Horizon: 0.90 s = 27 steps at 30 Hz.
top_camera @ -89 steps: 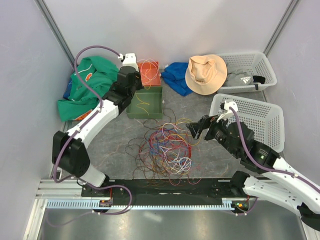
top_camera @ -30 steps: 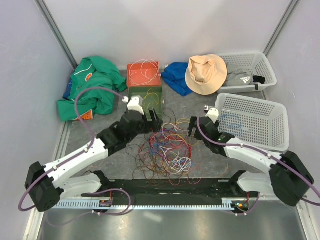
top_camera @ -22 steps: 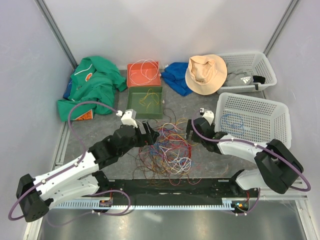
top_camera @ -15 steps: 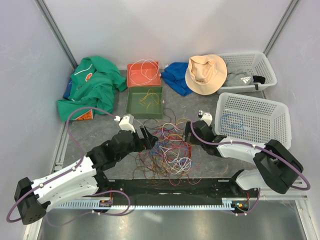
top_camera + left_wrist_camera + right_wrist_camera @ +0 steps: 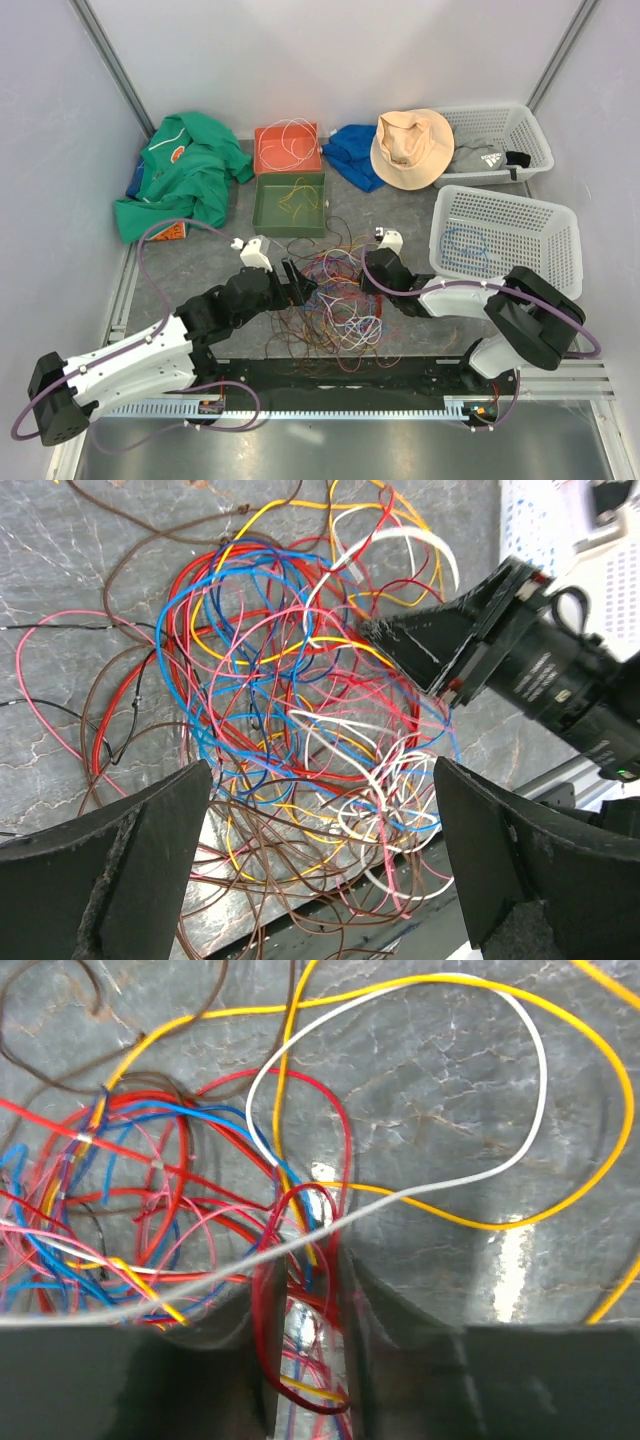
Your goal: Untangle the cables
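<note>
Both lower than before, the left gripper (image 5: 303,283) is hovering with jaws spread over the mostly knotted cables (image 5: 338,303) while the right gripper (image 5: 366,272) is pinching red strands.

— What's at the back on the left?
— A green top (image 5: 175,170) in a heap. Beside it is an orange box (image 5: 270,155), with a green box (image 5: 257,205) just in front.
— And on the right?
— A tan hat (image 5: 412,148) touching a blue cloth (image 5: 352,155). To the right of it is a white basket (image 5: 520,115) holding a grey cloth (image 5: 480,158). Another white basket (image 5: 530,235) sits nearer.
</note>
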### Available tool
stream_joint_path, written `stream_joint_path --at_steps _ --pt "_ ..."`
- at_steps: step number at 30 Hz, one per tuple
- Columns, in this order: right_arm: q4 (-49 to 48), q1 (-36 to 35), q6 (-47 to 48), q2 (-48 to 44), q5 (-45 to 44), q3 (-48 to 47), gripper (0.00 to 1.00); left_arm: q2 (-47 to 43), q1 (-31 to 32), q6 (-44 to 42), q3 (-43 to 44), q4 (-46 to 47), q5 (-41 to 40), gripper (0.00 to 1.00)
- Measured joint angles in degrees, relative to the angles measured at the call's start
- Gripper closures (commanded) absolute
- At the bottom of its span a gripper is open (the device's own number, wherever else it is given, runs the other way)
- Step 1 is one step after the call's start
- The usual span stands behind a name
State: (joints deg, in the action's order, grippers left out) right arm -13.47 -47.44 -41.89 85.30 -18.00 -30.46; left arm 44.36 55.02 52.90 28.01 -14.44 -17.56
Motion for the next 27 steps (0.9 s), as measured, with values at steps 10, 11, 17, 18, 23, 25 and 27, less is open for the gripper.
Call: stream_joint_path --at_steps 10,11,17,18,23,25,27 --pt "15.13 -1.31 4.70 -14.64 -0.74 -4.07 1.00 -7.85 0.09 -3.32 7.39 -5.51 -8.31 0.00" --pt "16.33 -1.51 5.60 -17.62 -1.07 -5.68 1.00 -8.74 0.11 -3.98 8.26 -5.55 -9.44 0.00" --pt "20.22 -1.75 9.57 -30.12 -1.22 -13.81 1.00 -11.74 0.09 -7.85 10.67 -5.16 -14.16 0.01" --pt "20.63 -1.75 10.12 -31.08 -0.96 -14.60 1.00 -11.67 0.09 -8.39 10.71 -5.05 -14.45 0.01" --pt "23.02 -1.75 12.35 -32.98 3.08 -17.16 1.00 -9.79 0.09 -12.46 10.71 -1.81 -13.42 0.01" --pt "24.09 -1.75 13.00 -33.07 5.68 -17.64 1.00 -8.50 0.09 -14.56 10.69 1.03 -11.85 0.01" --pt "25.03 -1.75 13.38 -33.33 7.82 -17.90 1.00 -7.26 0.09 -16.46 10.69 3.85 -9.94 0.01"
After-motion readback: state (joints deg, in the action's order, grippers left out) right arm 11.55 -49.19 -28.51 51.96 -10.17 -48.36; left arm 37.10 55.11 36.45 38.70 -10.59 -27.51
